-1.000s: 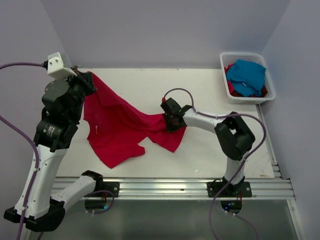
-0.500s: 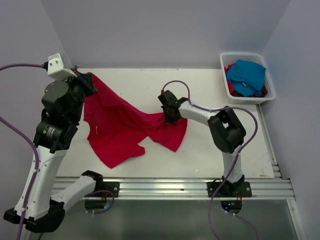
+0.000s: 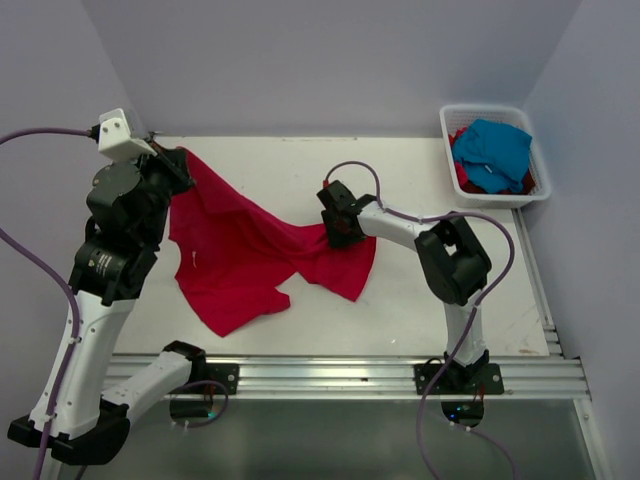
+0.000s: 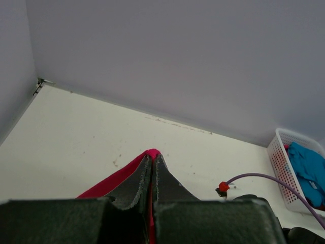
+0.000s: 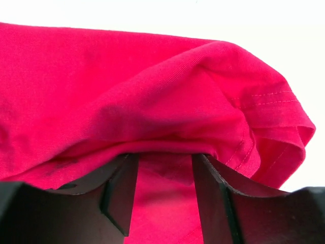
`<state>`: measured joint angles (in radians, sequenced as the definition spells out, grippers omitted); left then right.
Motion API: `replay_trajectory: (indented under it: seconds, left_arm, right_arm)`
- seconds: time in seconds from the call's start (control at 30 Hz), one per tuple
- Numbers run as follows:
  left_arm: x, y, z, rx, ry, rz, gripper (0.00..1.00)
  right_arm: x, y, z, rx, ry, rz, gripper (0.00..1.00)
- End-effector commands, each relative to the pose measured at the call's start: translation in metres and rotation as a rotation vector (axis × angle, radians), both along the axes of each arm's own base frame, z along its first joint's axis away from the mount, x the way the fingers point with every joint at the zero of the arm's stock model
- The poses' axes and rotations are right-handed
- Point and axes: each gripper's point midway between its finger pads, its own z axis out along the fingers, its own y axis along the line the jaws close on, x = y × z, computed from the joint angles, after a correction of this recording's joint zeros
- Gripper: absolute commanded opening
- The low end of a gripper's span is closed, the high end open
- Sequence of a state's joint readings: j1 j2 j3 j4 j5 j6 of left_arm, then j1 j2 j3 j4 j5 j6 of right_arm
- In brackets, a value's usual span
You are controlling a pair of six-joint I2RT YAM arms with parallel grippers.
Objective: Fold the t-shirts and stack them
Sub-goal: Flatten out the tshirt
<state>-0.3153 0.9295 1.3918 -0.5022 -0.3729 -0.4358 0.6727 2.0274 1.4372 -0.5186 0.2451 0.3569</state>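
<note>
A crimson red t-shirt lies crumpled across the left half of the white table. Its far corner is lifted at the back left. My left gripper is shut on that corner, and red cloth shows between its fingertips. My right gripper sits low at the shirt's right edge. Its jaws stand apart, with a fold of red cloth draped over the fingertips and more cloth lying loose between them. A turquoise blue t-shirt lies in the basket on top of more red cloth.
The white slatted basket stands at the back right corner, also in the left wrist view as the basket. Grey walls close the table at the back and sides. A metal rail runs along the near edge.
My right gripper slid a little toward the back, then opened its jaws and let go of the red shirt's edge. The left gripper still holds its corner in place.
</note>
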Motion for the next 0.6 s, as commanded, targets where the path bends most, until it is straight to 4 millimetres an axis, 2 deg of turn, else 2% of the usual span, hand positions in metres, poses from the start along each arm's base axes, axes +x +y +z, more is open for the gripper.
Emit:
replay_trajectory:
  seconds: [0.0, 0.17, 0.2, 0.3, 0.33, 0.4, 0.47, 0.57]
  left_arm:
    - [0.001, -0.001, 0.010, -0.026, -0.043, -0.004, 0.00]
    - [0.003, -0.002, 0.007, -0.026, -0.037, -0.007, 0.00]
    - [0.002, -0.001, 0.007, -0.026, -0.037, -0.005, 0.00]
    - [0.000, 0.001, 0.008, -0.023, -0.039, 0.002, 0.00]
    - [0.000, 0.001, 0.007, -0.021, -0.037, 0.004, 0.00]
    - [-0.001, 0.002, 0.008, -0.019, -0.037, 0.008, 0.00]
    - [-0.001, 0.003, 0.007, -0.017, -0.035, 0.010, 0.00]
    - [-0.001, 0.002, 0.007, -0.015, -0.034, 0.008, 0.00]
  right_arm:
    - [-0.004, -0.016, 0.011, -0.044, -0.007, -0.004, 0.51]
    - [-0.005, -0.018, 0.004, -0.065, 0.000, -0.009, 0.46]
    - [-0.005, -0.018, 0.001, -0.066, 0.004, -0.012, 0.42]
    - [-0.006, -0.020, -0.008, -0.073, 0.021, -0.025, 0.27]
    - [-0.007, -0.020, -0.010, -0.075, 0.024, -0.028, 0.11]
    - [-0.008, -0.020, -0.010, -0.072, 0.026, -0.035, 0.00]
    - [-0.009, -0.021, -0.009, -0.071, 0.025, -0.033, 0.00]
    - [-0.009, -0.022, 0.005, -0.061, 0.005, -0.037, 0.00]
